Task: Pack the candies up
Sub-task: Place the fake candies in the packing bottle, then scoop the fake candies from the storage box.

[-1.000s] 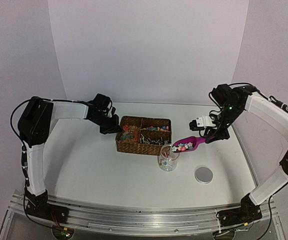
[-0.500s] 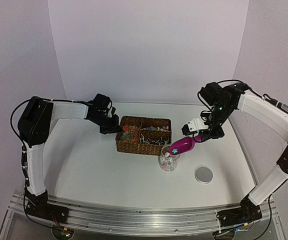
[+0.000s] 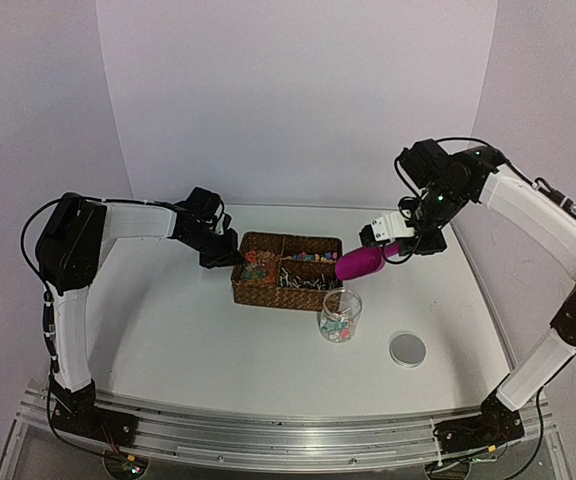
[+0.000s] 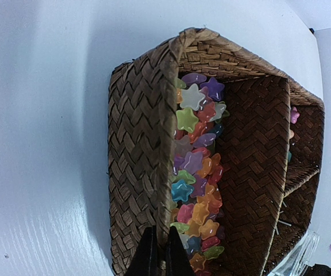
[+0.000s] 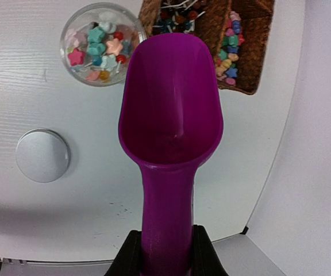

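Here, my right gripper (image 5: 165,254) clamps the empty scoop (image 5: 171,109) by the basket's (image 4: 137,144) right end. My left gripper (image 4: 159,256) pinches the basket's left wall

Empty magenta scoop (image 5: 171,103) in right tool (image 5: 166,253), candies (image 5: 96,49) in glass jar (image 5: 62,35), silver lid (image 5: 42,155) nearby

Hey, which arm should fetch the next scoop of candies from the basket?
Right. The right pincer grips the empty scoop, hanging close to the basket of candies. The left pincer is clamped on the basket's wall, so it has no free grip.
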### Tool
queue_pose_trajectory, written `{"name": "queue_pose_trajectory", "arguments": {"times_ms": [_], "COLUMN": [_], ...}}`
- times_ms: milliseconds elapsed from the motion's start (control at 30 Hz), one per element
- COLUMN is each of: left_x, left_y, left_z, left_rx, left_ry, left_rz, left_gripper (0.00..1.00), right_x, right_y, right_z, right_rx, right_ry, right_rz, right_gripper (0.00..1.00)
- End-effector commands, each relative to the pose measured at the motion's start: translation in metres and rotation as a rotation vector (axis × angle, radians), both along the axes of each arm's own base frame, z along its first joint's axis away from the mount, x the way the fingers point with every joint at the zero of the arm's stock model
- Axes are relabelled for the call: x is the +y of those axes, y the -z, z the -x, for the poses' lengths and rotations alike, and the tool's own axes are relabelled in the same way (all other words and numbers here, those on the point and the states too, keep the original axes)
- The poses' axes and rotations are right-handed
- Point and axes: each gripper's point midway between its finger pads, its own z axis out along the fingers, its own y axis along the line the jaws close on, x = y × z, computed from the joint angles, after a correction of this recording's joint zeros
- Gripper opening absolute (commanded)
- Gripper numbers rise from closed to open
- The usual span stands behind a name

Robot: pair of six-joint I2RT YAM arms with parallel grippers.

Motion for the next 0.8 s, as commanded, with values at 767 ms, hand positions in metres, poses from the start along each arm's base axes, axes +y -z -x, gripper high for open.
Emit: {"name": "queue_pose_trajectory", "arguments": {"times_ms": [767], "left_x": [0.006], "left_y": [0.008], "left_z": [0.021], "left_rx": [0.093], "left_ry": [-0.003], "left_rz": [-0.039], "left_gripper": [0.0], "right_x": [0.201], "right_y": [0.039], "right_z": [-0.165], "right_rx": [-0.569], "right_ry": [-0.11], "right_rz": [0.227], "right_gripper": [0.0]}}
